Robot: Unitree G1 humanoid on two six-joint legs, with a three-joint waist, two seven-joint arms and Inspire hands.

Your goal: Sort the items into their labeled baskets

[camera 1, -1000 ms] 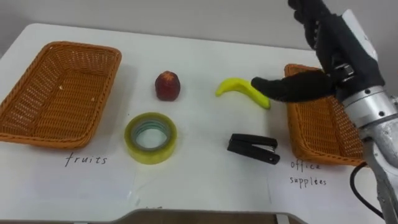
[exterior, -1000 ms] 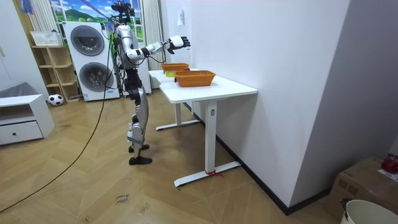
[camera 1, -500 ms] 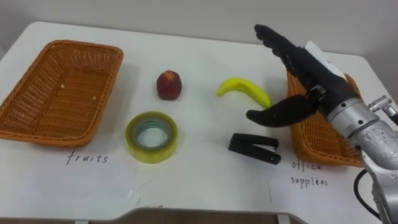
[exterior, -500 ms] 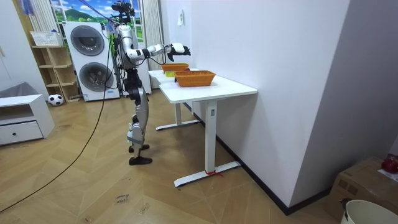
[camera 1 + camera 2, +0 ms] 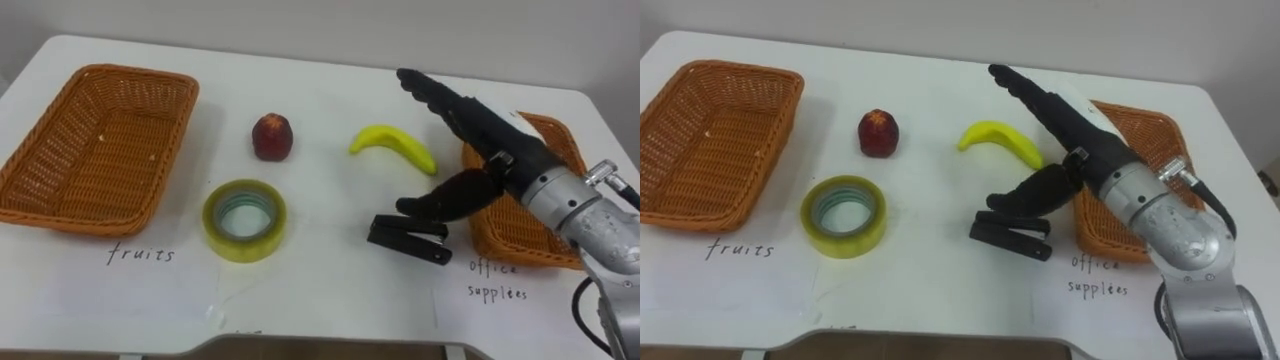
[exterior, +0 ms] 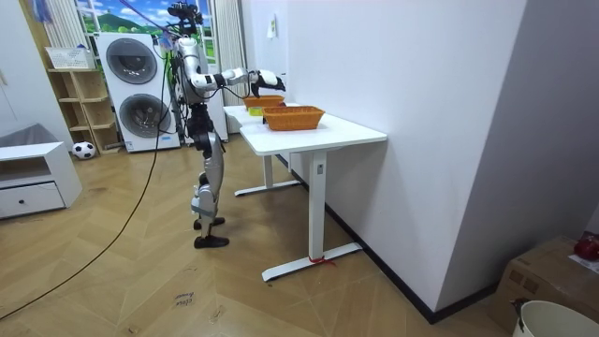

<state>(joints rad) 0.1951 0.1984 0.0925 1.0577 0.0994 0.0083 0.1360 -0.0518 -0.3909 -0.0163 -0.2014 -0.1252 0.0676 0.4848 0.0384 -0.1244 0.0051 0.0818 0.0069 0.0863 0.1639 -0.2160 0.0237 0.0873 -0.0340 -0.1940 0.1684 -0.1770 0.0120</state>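
White table (image 5: 330, 100) by the wall (image 6: 421, 94) — right hand (image 5: 503, 152) fingers (image 5: 440, 95) spread above black stapler (image 5: 407, 238).

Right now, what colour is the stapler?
The stapler is black, best seen in the left eye view.

Apple (image 5: 270, 136), banana (image 5: 392, 146), tape roll (image 5: 243, 220), black stapler (image 5: 405, 240), on table (image 5: 330, 90)

Yellow banana (image 5: 392, 146), red apple (image 5: 271, 137), black stapler (image 5: 406, 240), yellow tape (image 5: 243, 220), orange woven baskets (image 5: 120, 72)
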